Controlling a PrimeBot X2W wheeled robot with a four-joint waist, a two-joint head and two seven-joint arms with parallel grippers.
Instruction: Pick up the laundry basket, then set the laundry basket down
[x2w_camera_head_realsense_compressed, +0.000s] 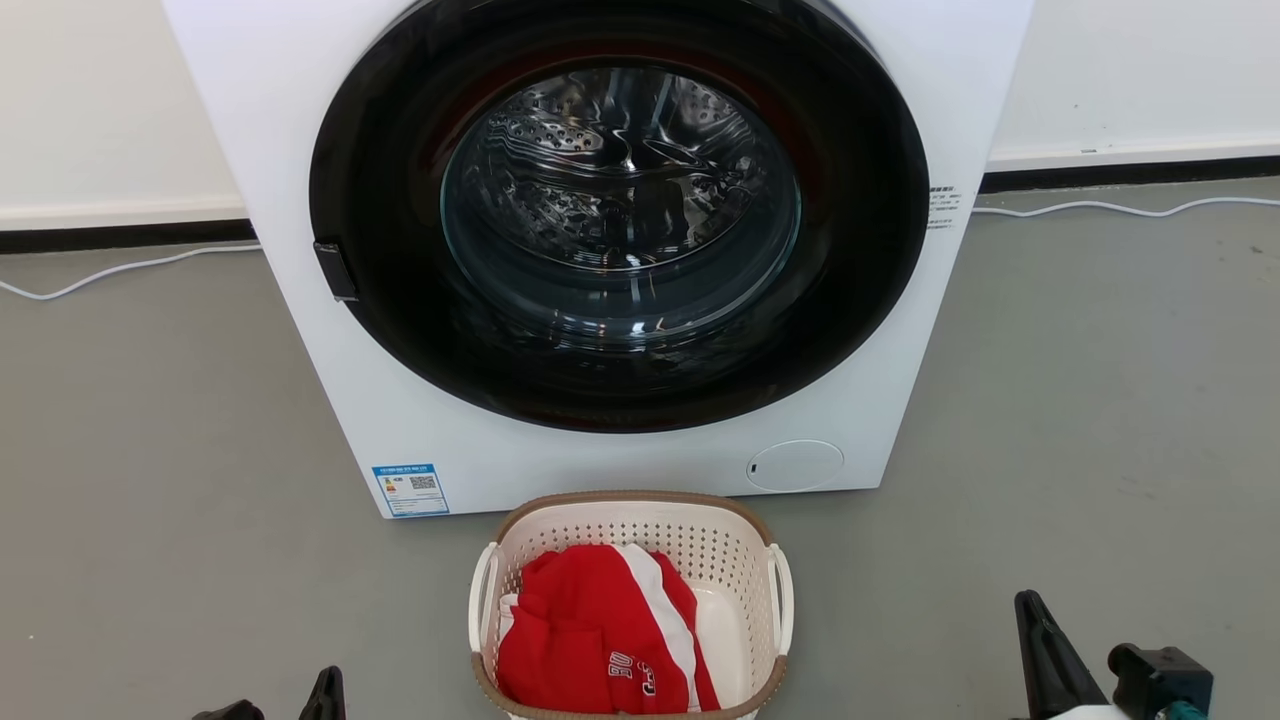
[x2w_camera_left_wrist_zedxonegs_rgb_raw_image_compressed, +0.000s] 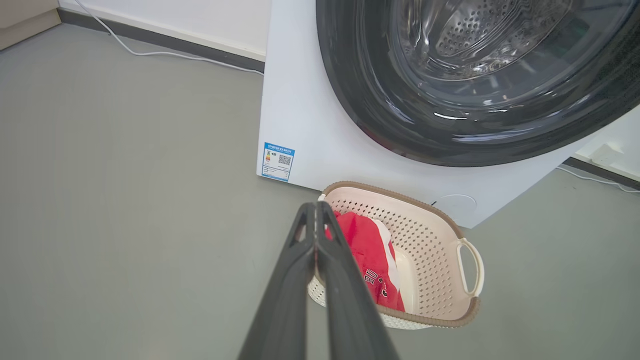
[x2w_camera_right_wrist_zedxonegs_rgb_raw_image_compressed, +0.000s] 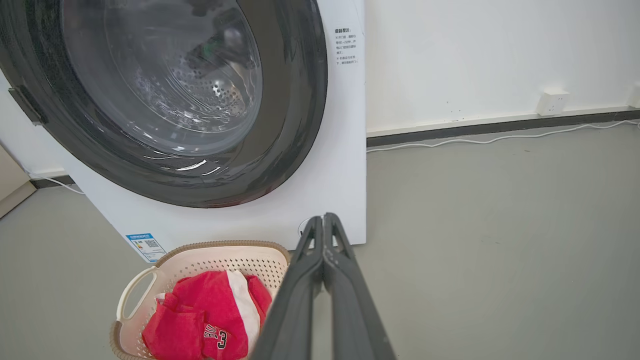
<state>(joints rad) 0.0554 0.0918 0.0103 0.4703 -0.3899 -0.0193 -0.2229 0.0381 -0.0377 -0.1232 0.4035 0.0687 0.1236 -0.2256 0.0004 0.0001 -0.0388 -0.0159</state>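
The left gripper (x2w_camera_left_wrist_zedxonegs_rgb_raw_image_compressed: 316, 206) has its two dark fingers pressed together at the tips, gripping nothing. It sits to the left of the laundry basket (x2w_camera_head_realsense_compressed: 640, 528), apart from it. The right gripper (x2w_camera_right_wrist_zedxonegs_rgb_raw_image_compressed: 323, 218) is likewise closed and empty, farther off on the basket's right, over the grey floor (x2w_camera_head_realsense_compressed: 150, 450). The basket stands on that floor just in front of the white washing machine (x2w_camera_head_realsense_compressed: 560, 460), below its round glass door (x2w_camera_head_realsense_compressed: 620, 200). A red garment (x2w_camera_head_realsense_compressed: 580, 630) with a white stripe lies bunched inside, and both white loop handles are free.
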